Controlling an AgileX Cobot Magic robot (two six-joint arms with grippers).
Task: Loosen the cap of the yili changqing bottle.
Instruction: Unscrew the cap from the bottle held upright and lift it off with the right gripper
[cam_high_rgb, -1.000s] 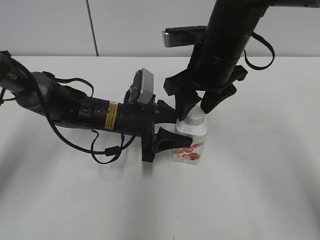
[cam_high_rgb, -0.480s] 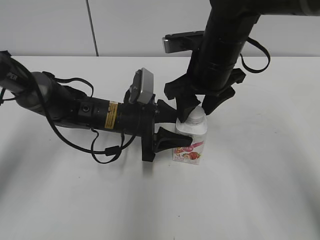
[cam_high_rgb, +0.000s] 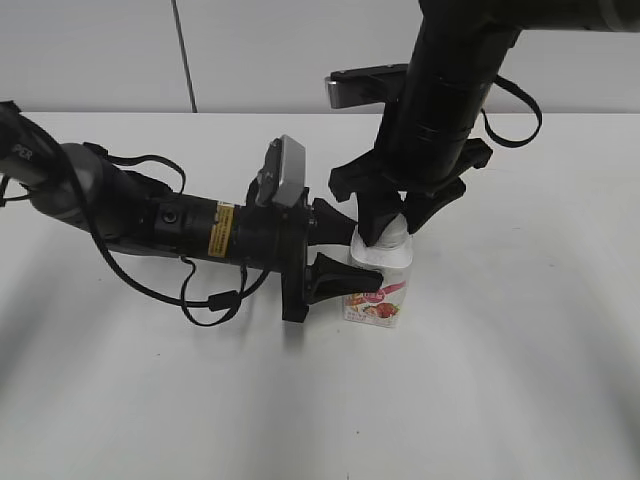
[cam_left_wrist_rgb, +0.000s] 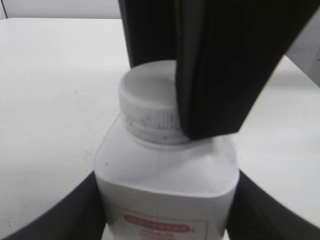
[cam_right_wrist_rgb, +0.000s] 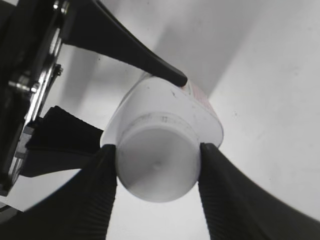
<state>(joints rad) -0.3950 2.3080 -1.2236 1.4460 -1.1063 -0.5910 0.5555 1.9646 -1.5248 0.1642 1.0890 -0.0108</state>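
- Setup's basically done: left gripper (cam_high_rgb: 345, 248) is pinching the yili changqing bottle (cam_high_rgb: 378, 280) by its body, mid-frame in the exterior view.
- Right gripper (cam_right_wrist_rgb: 157, 172) is pressed onto the cap (cam_right_wrist_rgb: 156, 169) from both sides.
- Cap looks fully seated, so the actual twist is left, I'd guess.
- Plain white table (cam_high_rgb: 500, 380), pale wall panels behind.
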